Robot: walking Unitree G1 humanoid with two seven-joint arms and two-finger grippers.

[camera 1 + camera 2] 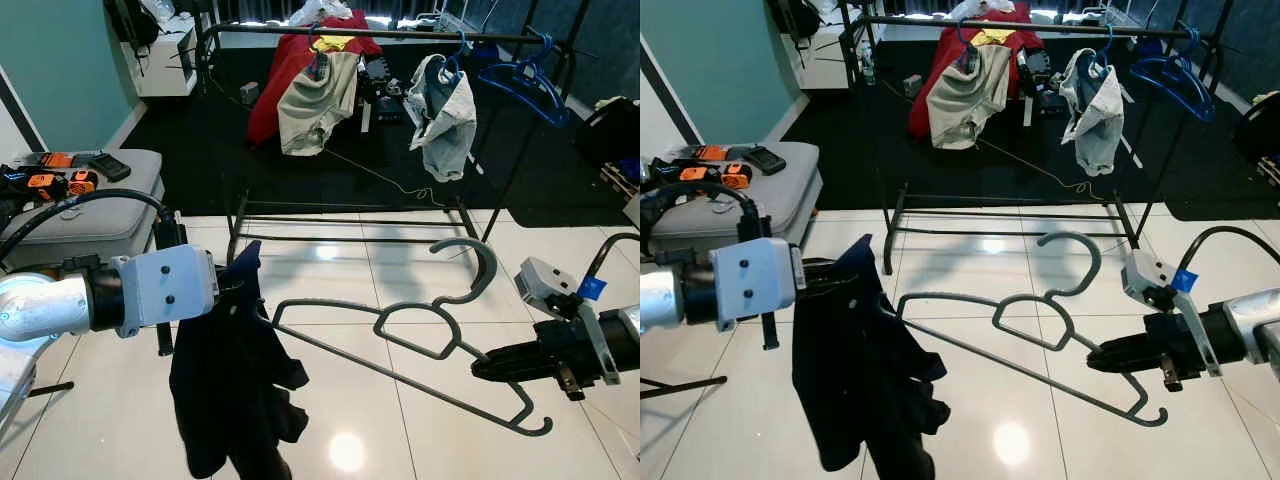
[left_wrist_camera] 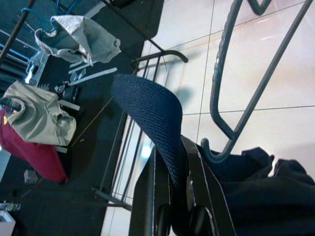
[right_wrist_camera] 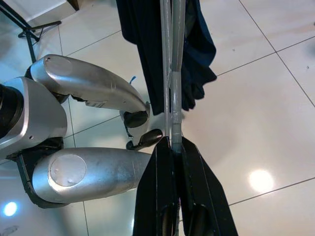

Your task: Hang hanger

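Gripping the stiff, light hanger [image 1: 420,335] by one end, your right gripper [image 1: 490,365] is clamping its fingers on the thin bar. Your left gripper [image 1: 232,290] is pinching the limp dark garment [image 1: 235,390], which is sagging off the other end.

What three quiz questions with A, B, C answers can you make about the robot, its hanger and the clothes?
1. Where is the dark garment?
A. Dangling from the left gripper, over the tiled floor
B. On the rail
C. On the grey cushion

2. What colour are the empty hangers at the rail's right end?
A. Red
B. Blue
C. Yellow

3. What is the right gripper doing?
A. Hanging open
B. Pinching the grey hanger
C. Holding jeans

Answers:
1. A, since the left wrist view has dark cloth between the black fingers and the eye views have it drooping from that gripper.
2. B, as they show bright blue against the dark background.
3. B, because the right wrist view has the hanger's thin bar squeezed between the closed fingers.
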